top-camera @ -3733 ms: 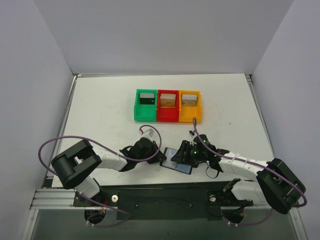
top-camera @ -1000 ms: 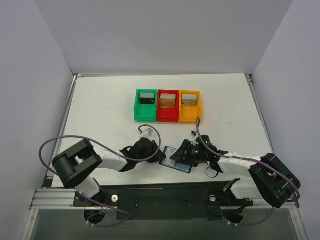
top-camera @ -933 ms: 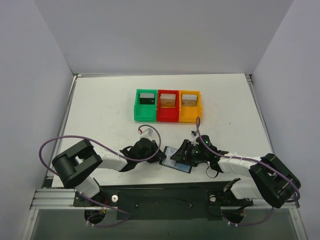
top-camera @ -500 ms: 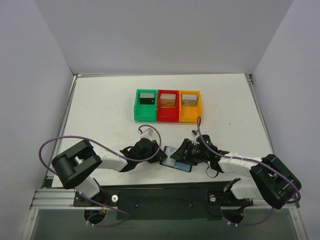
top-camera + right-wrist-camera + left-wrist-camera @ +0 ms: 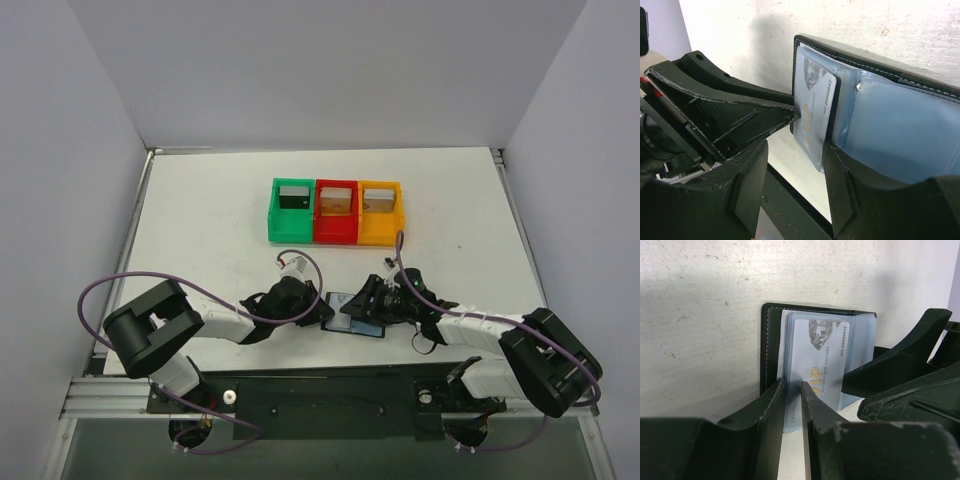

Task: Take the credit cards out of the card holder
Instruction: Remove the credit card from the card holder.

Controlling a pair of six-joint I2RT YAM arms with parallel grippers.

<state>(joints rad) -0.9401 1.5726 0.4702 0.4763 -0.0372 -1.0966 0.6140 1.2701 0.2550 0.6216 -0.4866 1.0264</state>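
The black card holder (image 5: 771,340) lies open on the table (image 5: 200,230) near its front edge, between the two claws: the left claw (image 5: 793,386) is barely parted at a pale card's (image 5: 817,355) edge, though I can't tell if it pinches, while the right claw (image 5: 795,150) gapes half open astride that card's end.

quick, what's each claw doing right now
left claw: open a crack, tips over the card, no grip seen
right claw: open, straddling the card's end, holding nothing
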